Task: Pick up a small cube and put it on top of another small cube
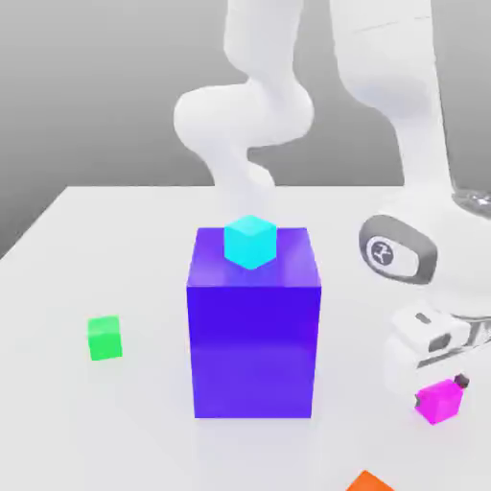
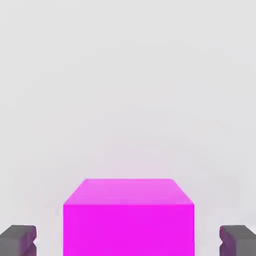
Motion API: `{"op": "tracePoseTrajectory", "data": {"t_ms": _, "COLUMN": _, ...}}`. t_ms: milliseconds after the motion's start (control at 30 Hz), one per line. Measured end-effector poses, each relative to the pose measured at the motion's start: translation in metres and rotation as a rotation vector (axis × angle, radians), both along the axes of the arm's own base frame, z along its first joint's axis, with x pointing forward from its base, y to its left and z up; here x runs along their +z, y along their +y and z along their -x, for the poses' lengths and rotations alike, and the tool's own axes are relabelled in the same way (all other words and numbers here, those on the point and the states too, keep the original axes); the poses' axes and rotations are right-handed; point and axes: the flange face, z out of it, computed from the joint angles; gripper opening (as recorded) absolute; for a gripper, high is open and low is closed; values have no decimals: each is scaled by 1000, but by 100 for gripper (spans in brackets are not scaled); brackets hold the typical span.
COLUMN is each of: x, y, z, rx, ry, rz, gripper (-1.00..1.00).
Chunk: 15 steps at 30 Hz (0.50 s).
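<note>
Magenta cube sits between the pincer's two fingertips

The small cube is bright pink. The big block is purple-blue, the cube on it is light blue, and another cube is green. The robot arm is white with some black.

Bright, even light washes the exterior view; the white arm nearly blends into the pale table. Soft sheen shows on the blue block. In the hand view, the pink cube's top looks paler than its side.
</note>
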Motion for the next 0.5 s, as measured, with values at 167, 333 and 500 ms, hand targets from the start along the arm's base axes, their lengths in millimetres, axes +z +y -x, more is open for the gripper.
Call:
{"op": "tracePoseTrajectory", "data": {"t_ms": 167, "x": 5, "y": 0, "z": 0, "rx": 0, "ry": 0, "rz": 0, "gripper": -100}}
{"op": "tracePoseTrajectory", "data": {"t_ms": 333, "x": 58, "y": 0, "z": -4, "rx": -6, "ry": -13, "rz": -9, "gripper": -100}}
{"op": "tracePoseTrajectory", "data": {"t_ms": 500, "x": 90, "y": -70, "z": -48, "rx": -227, "ry": -78, "rz": -19, "gripper": -100}}
